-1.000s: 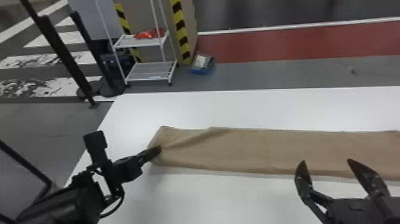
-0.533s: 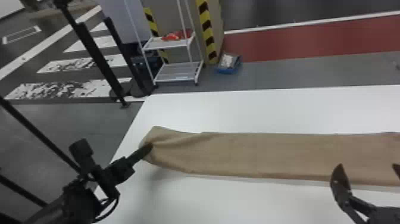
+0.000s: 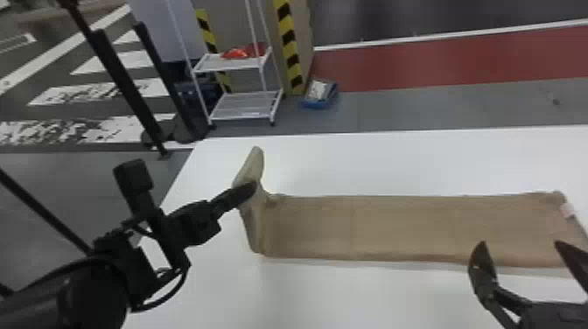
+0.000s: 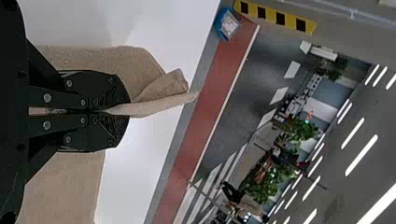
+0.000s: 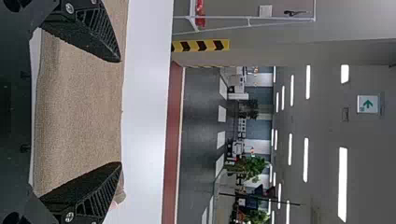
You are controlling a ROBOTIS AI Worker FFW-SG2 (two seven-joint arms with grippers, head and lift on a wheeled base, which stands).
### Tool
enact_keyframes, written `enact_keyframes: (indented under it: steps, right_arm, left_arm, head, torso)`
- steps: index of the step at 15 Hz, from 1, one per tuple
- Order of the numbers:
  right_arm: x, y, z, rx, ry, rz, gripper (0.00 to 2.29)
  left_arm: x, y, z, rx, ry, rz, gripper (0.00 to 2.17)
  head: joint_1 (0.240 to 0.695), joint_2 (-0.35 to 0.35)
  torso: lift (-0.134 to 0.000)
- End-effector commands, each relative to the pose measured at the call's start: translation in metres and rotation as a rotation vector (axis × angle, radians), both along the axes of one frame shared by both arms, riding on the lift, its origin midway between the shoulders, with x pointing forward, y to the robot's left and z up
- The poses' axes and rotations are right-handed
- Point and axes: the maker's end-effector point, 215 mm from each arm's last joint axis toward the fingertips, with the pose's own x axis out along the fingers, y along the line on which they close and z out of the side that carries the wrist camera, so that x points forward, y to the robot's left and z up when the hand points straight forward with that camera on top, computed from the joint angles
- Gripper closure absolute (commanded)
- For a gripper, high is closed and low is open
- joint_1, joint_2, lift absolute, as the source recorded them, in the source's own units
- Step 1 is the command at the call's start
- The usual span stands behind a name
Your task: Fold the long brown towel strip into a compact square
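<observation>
From where I stood, nearest the robot's body, the right gripper (image 3: 520,245) hung over the near right part of the white table (image 3: 372,297), its two black fingers spread wide with nothing between them. The left gripper (image 3: 251,188), over the table's left part, was clenched on the end of the brown towel (image 3: 393,227), a pinch of cloth squeezed between its fingers. That was where I looked for trouble. It had the cloth by one narrow bunch, so if the bunch slid out, I thought the end would drop back in a crumpled heap. The flap (image 3: 253,164) standing up past those fingers had nothing holding its outer edge, and it might well have curled under as the fold was laid, leaving the layers crooked. With no grip on the right part, a hard pull could also have dragged the whole strip along the smooth table instead of doubling it over. As for the towel itself, it lay lengthwise across the middle of the table, a long plain band, mostly flat and fairly straight along both sides, with a small pale tag (image 3: 568,210) near its right end. Only its left end rose off the table, bent and creased; the square had hardly been begun, by my reckoning. Beyond the table's far edge stood a white wire cart (image 3: 245,111) to the left, with a blue box (image 3: 318,104) on the floor beside it.
</observation>
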Motion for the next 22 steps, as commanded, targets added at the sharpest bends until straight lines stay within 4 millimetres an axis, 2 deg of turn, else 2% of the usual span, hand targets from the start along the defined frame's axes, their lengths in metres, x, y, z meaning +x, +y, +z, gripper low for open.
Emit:
enact_keyframes:
  steps: [1, 3, 4, 5, 7, 9, 10, 11, 12, 13, 16, 18, 20, 22]
  right_arm:
    - [-0.002, -0.019, 0.002, 0.003, 0.0, -0.029, 0.1]
    - [-0.003, -0.033, 0.003, 0.002, 0.0, -0.045, 0.1]
    - [-0.003, -0.039, 0.003, 0.001, 0.001, -0.052, 0.1]
    - [-0.003, -0.042, 0.002, 0.003, 0.002, -0.053, 0.1]
    - [-0.001, -0.046, 0.003, 0.004, 0.0, -0.053, 0.1]
    - [0.001, -0.047, 0.002, 0.012, -0.001, -0.052, 0.1]
    - [0.001, -0.047, 0.002, 0.01, 0.0, -0.049, 0.1]
    - [0.002, -0.047, 0.0, 0.009, 0.004, -0.049, 0.1]
    - [0.002, -0.047, -0.001, 0.011, 0.006, -0.049, 0.1]
    - [0.003, -0.046, -0.001, 0.013, 0.004, -0.049, 0.1]
    - [0.005, -0.045, -0.003, 0.014, 0.009, -0.049, 0.1]
    - [0.007, -0.044, -0.005, 0.015, 0.017, -0.049, 0.1]
    - [0.011, -0.039, -0.01, 0.016, 0.04, -0.042, 0.1]
    - [0.02, -0.033, -0.026, -0.001, 0.1, -0.031, 0.1]
  left_arm:
    - [0.005, -0.088, 0.025, 0.037, -0.046, -0.137, 1.91]
    - [0.001, -0.149, 0.029, 0.076, -0.053, -0.223, 1.91]
    - [-0.004, -0.179, 0.024, 0.099, -0.045, -0.268, 1.91]
    - [-0.008, -0.204, 0.02, 0.124, -0.044, -0.3, 1.91]
    - [-0.008, -0.236, 0.012, 0.199, -0.054, -0.314, 1.91]
    - [0.005, -0.259, 0.006, 0.28, -0.12, -0.286, 1.89]
    - [0.005, -0.266, -0.004, 0.302, -0.111, -0.285, 1.65]
    - [0.003, -0.276, -0.008, 0.296, -0.118, -0.299, 1.1]
    - [-0.003, -0.284, -0.016, 0.291, -0.108, -0.317, 0.28]
    - [-0.009, -0.29, -0.02, 0.29, -0.101, -0.331, 0.0]
    - [-0.021, -0.299, -0.025, 0.288, -0.094, -0.346, 0.02]
    - [-0.022, -0.295, -0.025, 0.285, -0.092, -0.338, 0.03]
    - [-0.016, -0.267, -0.025, 0.278, -0.108, -0.282, 0.04]
    - [-0.01, -0.221, -0.03, 0.256, -0.109, -0.2, 0.05]
  head:
    - [0.695, 0.195]
    - [0.695, 0.11]
    - [0.695, 0.022]
    - [0.695, -0.024]
    - [0.695, -0.099]
    - [0.695, -0.173]
    - [0.695, -0.188]
    - [0.695, -0.199]
    - [0.695, -0.209]
    - [0.695, -0.222]
    - [0.695, -0.26]
    - [0.695, -0.268]
    - [0.695, -0.271]
    - [0.695, -0.241]
  torso:
    - [-0.122]
    - [-0.122]
    - [-0.122]
    - [-0.122]
    - [-0.122]
    - [-0.122]
    - [-0.122]
    - [-0.122]
    - [-0.122]
    - [-0.122]
    - [-0.122]
    - [-0.122]
    - [-0.122]
    - [-0.122]
